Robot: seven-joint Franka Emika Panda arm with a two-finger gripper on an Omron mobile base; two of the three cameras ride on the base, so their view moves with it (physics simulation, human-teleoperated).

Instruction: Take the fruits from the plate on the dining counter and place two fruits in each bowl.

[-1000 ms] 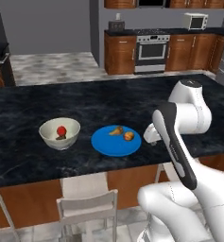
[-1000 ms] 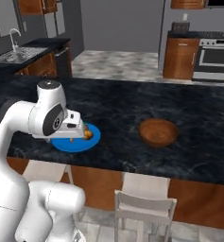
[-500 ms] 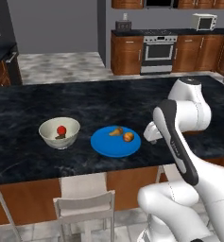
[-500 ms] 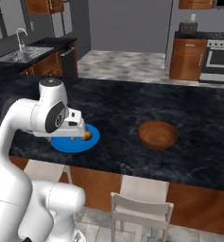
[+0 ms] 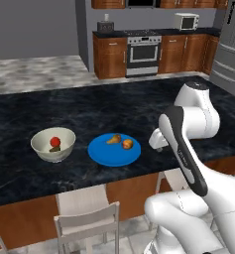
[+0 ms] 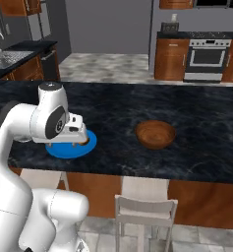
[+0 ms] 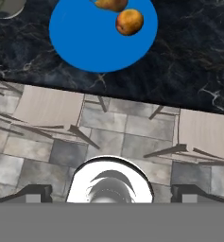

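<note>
The blue plate [image 5: 106, 154] lies on the black dining counter [image 5: 139, 106] with a tan pear-shaped fruit [image 5: 114, 139] and an orange round fruit [image 5: 127, 144] on it. Left of it, a cream-white bowl [image 5: 45, 140] holds a red fruit [image 5: 55, 141] and a dark green one [image 5: 54, 148]. My gripper [image 5: 157, 142] hangs just right of the plate, near the counter's front edge. In the hand view the plate [image 7: 94, 42], the orange fruit [image 7: 129, 21] and the pear [image 7: 111, 4] sit at the top, and the gripper [image 7: 111, 191] is open and holds nothing. The arm hides much of the plate [image 6: 64, 150] in the right base view.
A brown wooden bowl [image 6: 155, 134] stands on the counter to the right of the plate. Pale stools [image 7: 47, 106] are tucked under the counter's front edge, over a grey tiled floor. Cabinets and a stove [image 5: 143, 52] line the far wall.
The whole picture has shifted a little in both base views, so the base has moved. The arm keeps its pose, the gripper stays open, and the fruits lie where they were.
</note>
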